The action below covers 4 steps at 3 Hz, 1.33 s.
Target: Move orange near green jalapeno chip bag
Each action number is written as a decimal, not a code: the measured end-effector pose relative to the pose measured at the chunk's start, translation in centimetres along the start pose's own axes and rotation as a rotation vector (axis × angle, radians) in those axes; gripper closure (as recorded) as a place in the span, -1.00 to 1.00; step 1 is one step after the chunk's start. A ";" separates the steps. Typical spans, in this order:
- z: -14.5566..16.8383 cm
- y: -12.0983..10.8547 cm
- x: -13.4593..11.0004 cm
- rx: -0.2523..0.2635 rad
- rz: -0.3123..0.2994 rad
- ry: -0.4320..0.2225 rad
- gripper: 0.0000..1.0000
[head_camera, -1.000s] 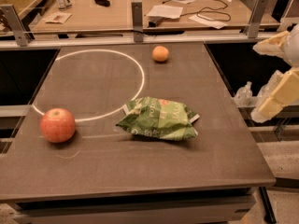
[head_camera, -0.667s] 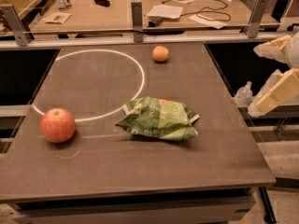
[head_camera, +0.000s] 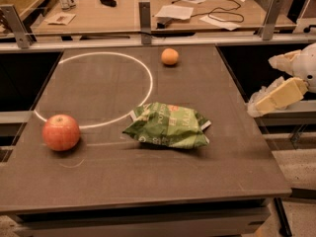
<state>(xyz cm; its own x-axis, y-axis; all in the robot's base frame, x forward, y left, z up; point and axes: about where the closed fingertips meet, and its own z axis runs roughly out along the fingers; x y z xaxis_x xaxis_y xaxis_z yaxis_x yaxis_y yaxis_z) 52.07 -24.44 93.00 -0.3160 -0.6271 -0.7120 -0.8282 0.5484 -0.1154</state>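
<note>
The small orange [head_camera: 170, 56] sits at the far middle of the dark table, just right of the white circle. The crumpled green jalapeno chip bag [head_camera: 169, 125] lies flat near the table's centre, well in front of the orange. My gripper [head_camera: 264, 84] hangs off the table's right edge, level with the bag and to the right of both things. Its cream fingers [head_camera: 279, 95] are spread apart and hold nothing.
A bigger red-orange apple [head_camera: 60, 132] sits at the front left, by the white circle [head_camera: 148, 83] painted on the table [head_camera: 148, 181]. A metal rail [head_camera: 144, 15] runs behind the table's far edge, with a cluttered desk beyond it.
The gripper has shifted slightly at the right edge. The orange, bag and apple have not moved.
</note>
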 end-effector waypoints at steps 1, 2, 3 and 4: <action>0.0 0.0 0.0 0.000 0.000 0.000 -1.00; 1.2 -0.9 -1.1 0.010 0.009 -0.003 -1.00; 1.8 -3.0 -2.5 0.081 -0.002 -0.033 -1.00; 2.6 -4.6 -3.9 0.185 0.007 -0.060 -1.00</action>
<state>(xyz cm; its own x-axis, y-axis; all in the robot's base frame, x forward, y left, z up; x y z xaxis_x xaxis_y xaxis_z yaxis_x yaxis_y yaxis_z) 58.33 -23.04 94.47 -0.2887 -0.5916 -0.7528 -0.7248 0.6488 -0.2319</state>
